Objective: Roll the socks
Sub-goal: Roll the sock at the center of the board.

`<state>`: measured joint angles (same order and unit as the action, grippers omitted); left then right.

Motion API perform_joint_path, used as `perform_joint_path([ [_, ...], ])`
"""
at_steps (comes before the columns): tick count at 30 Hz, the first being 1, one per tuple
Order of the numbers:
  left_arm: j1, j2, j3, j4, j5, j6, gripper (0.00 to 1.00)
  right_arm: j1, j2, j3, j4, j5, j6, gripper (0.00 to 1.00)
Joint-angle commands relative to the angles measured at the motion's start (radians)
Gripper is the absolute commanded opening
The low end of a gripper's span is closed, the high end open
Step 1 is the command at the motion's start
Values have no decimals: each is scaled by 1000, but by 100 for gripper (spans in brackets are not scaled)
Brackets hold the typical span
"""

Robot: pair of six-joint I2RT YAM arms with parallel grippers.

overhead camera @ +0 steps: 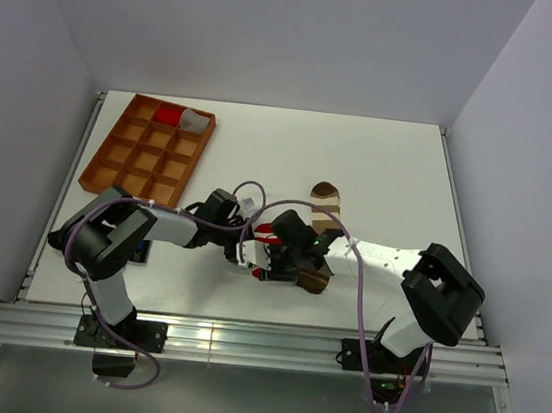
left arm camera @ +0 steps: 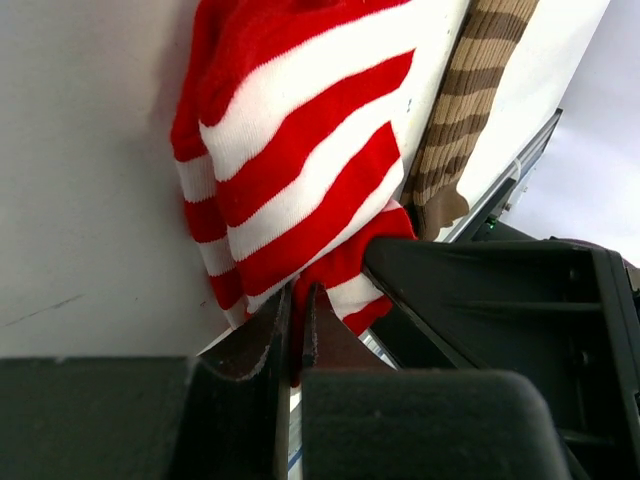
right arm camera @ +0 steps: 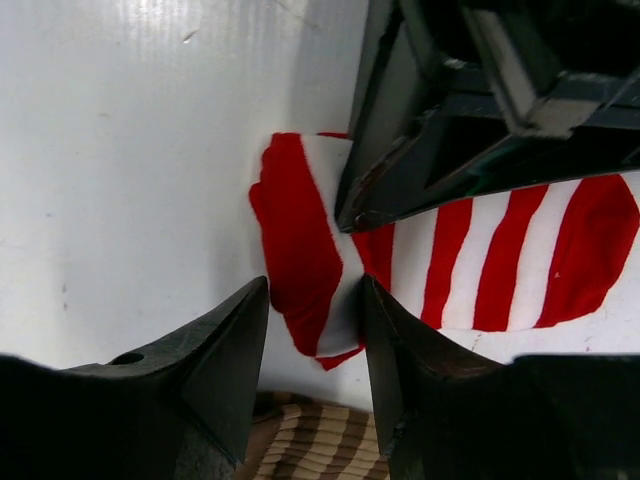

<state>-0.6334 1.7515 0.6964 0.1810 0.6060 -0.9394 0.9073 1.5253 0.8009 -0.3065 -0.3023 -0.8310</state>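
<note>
The red-and-white sock lies flat on the white table. One end of it is folded over. My left gripper is shut on a pinch of its red fabric at that end. My right gripper is open, its fingers on either side of the folded end, the right finger against the sock's edge. The dark-brown-and-tan sock lies right beside the red one, partly under my right gripper. Its toe shows beyond the arms. Both grippers meet over the socks, my left gripper coming in from the left.
An orange-brown compartment tray stands at the far left, with a red item and a pale sock in its far cells. The table's near edge and metal rail run just behind the grippers.
</note>
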Motion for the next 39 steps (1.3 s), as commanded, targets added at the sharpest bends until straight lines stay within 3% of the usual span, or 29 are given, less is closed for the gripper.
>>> perform_joint_path([
  [1,-2,36,-6,-72,-46,11,0,8,38,49,-6,43,20,50],
  [4,-2,23,-15,-51,-34,-21,0,7,77,86,-49,60,30,44],
  [8,0,-1,-47,56,-18,-100,4,-10,105,110,-101,34,56,22],
  [13,-2,-49,-149,224,-54,-272,11,-79,110,170,-227,-114,58,15],
  [20,-26,-135,-215,299,-175,-349,17,-211,206,299,-451,-320,0,14],
  [25,-55,-170,-259,371,-250,-369,19,-257,344,446,-630,-376,-28,14],
  [32,-107,-282,-282,256,-440,-238,27,-266,487,573,-741,-365,-13,14],
  [39,-160,-481,-313,140,-709,-56,43,-268,579,652,-799,-339,7,15],
])
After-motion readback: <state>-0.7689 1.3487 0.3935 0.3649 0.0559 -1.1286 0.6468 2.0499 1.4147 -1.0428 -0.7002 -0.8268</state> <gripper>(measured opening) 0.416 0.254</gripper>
